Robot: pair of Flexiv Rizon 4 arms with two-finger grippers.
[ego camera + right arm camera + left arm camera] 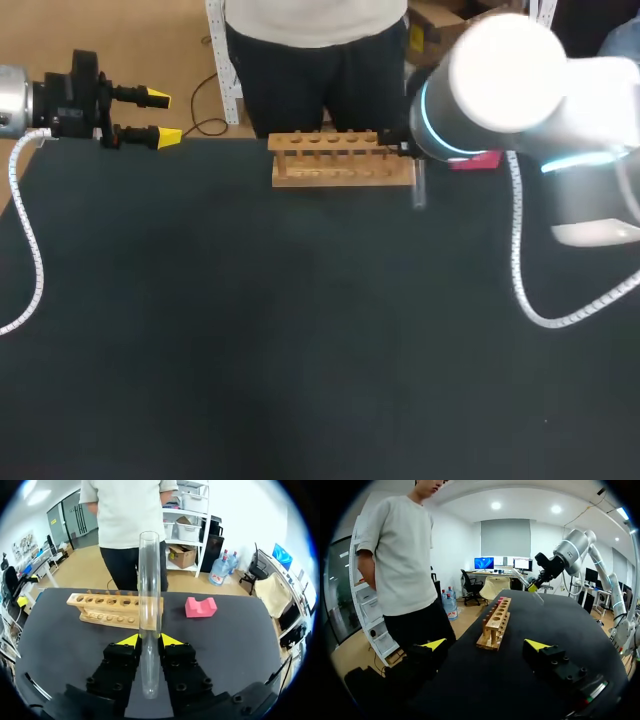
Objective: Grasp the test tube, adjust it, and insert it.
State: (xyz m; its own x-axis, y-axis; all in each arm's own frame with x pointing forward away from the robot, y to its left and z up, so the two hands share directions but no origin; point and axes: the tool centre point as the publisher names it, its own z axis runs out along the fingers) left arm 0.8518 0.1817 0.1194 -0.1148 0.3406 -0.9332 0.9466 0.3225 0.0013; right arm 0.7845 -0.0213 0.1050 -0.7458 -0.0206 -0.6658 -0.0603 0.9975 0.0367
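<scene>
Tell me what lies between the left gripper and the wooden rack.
Nothing but bare black table: in the left wrist view the left gripper faces the wooden rack across an empty stretch.

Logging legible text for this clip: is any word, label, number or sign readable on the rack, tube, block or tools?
None can be read.
The rack, tube, pink block and table show no print.
The left tool and right tool show no readable marking either.
</scene>
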